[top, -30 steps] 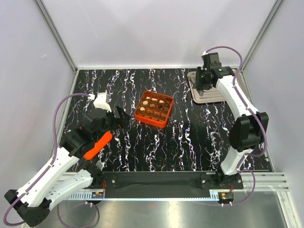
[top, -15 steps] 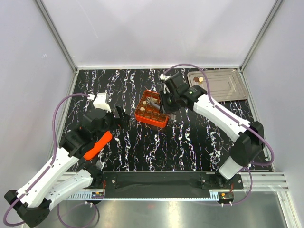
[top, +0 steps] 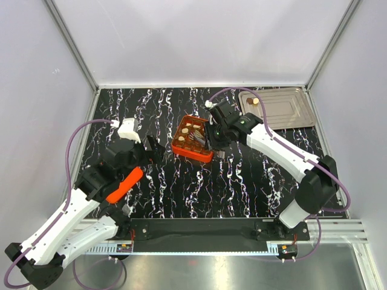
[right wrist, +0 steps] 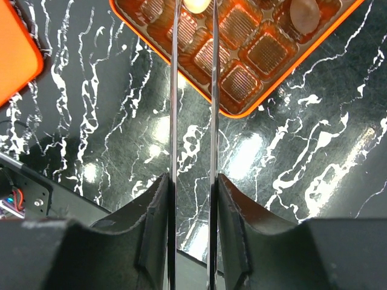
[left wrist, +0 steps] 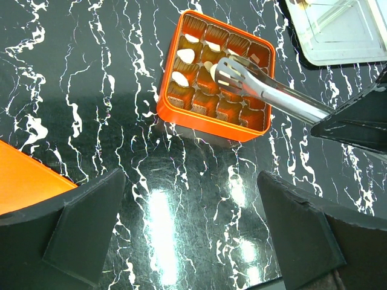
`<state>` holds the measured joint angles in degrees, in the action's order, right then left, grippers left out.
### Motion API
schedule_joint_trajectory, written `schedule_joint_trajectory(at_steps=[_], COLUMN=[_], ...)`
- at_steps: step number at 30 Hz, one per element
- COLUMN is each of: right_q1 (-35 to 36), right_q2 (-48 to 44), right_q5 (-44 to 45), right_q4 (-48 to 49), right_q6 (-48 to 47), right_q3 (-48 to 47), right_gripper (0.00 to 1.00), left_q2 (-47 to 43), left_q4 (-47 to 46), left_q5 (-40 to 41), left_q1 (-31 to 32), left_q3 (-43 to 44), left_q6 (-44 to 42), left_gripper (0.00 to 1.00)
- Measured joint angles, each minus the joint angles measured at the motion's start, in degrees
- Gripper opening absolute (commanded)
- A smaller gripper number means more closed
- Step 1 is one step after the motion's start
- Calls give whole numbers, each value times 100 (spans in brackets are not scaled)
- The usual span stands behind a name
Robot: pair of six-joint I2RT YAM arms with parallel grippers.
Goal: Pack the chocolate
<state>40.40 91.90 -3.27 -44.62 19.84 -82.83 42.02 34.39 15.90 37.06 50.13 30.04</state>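
1. Clamping a pair of metal tongs (left wrist: 272, 90) between its fingers, the right gripper (right wrist: 193, 181) hangs over the near right side of the orange box (left wrist: 208, 124).
2. The tongs reach from that gripper out over the box, and their slotted tips are above the middle cells.
3. In the right wrist view a cream piece shows between the two blades at the top edge. Whether the blades pinch it cannot be told.
4. The chocolate (left wrist: 187, 55) lies mostly in the box. Cream pieces fill cells along its left and far sides, and a dark brown piece sits in another cell, but the near row is empty.
5. Several cells toward the right side of the box show only their ribbed floor.
6. The box stands near the middle of the tabletop (top: 242, 181), a little toward the far edge.
7. Two more pieces, one brown and one cream, lie at the left end of the silver tray (top: 287, 112), which rests in the far right corner of the tabletop, well apart from the box.
8. The left gripper (left wrist: 193, 241) is spread wide with nothing between its fingers. It points at the box from the left, clear of it.
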Motion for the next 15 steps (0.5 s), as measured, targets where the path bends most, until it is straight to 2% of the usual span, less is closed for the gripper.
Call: schedule_joint_trajectory(at_steps=[15], right_q1=[17], right_q2=[223], right_q5=[81], right_q4=[87], right_q6=[-4], right_q3=[-4], right_gripper=[45], left_q2=[9], left_q4=[-2], left_q5=[0], left_q1=[0], left_q3=[0], left_q6=[7], left_gripper=[99])
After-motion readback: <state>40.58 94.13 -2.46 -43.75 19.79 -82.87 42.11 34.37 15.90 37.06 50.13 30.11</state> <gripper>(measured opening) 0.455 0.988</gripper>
